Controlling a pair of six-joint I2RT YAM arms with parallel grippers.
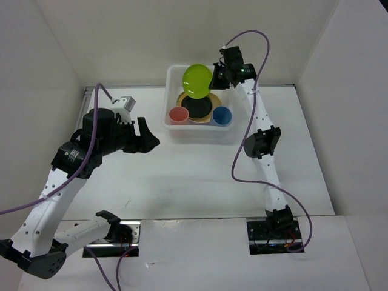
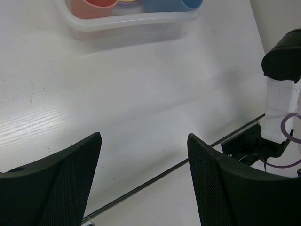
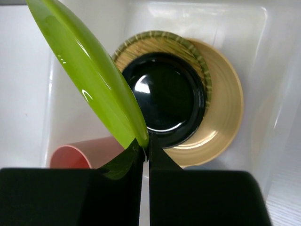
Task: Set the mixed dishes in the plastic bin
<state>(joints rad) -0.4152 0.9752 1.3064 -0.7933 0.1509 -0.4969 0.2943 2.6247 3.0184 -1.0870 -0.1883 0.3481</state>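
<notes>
Top view: right gripper (image 1: pixel 213 76) clamps the rim of the lime green plate (image 1: pixel 197 80), which is tilted above the plastic bin (image 1: pixel 200 134). Red cup (image 1: pixel 179 114) and blue cup (image 1: pixel 222 115) stand inside. Left gripper (image 1: pixel 150 134) spread wide, empty, above table (image 1: pixel 182 176).
Left wrist: bare table between the jaws.
Right wrist: black plate (image 3: pixel 164 96) on tan woven disc (image 3: pixel 141 44), peach plate (image 3: pixel 225 108) beneath.

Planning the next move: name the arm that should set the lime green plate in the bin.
Right: the right gripper is shut on the lime green plate above the plastic bin; the left gripper is open and empty.
</notes>
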